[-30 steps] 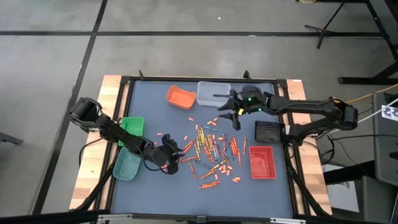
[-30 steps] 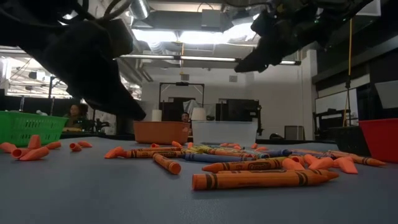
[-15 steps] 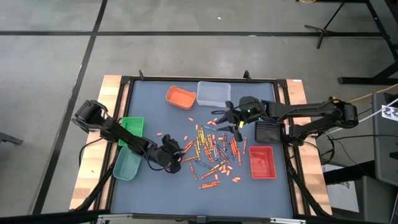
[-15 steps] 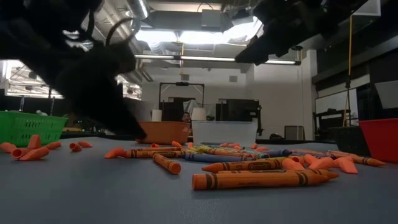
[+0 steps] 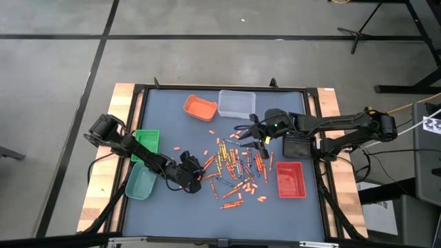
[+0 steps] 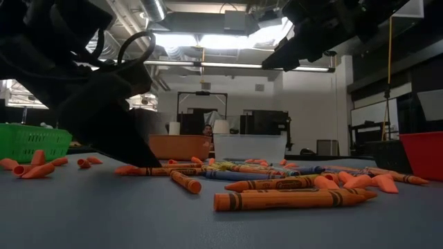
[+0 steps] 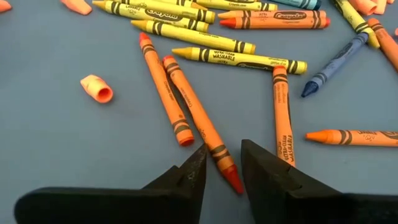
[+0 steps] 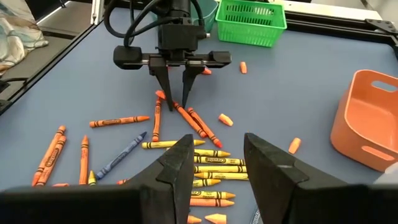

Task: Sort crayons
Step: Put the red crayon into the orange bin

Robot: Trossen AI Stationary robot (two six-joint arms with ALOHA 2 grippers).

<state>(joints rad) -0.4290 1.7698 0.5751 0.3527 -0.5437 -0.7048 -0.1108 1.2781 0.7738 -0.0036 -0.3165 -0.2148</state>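
We find the crayons (image 5: 234, 167) scattered loose across the middle of the dark table (image 5: 172, 124), between the green basket (image 5: 146, 141) and the red tray (image 5: 291, 179); the left gripper (image 7: 221, 171) is down at the pile's left edge, its fingers apart and straddling one orange-red crayon (image 7: 199, 124), not clamped on it; the right gripper (image 5: 249, 136) hovers above the pile's far side, fingers apart, holding nothing.
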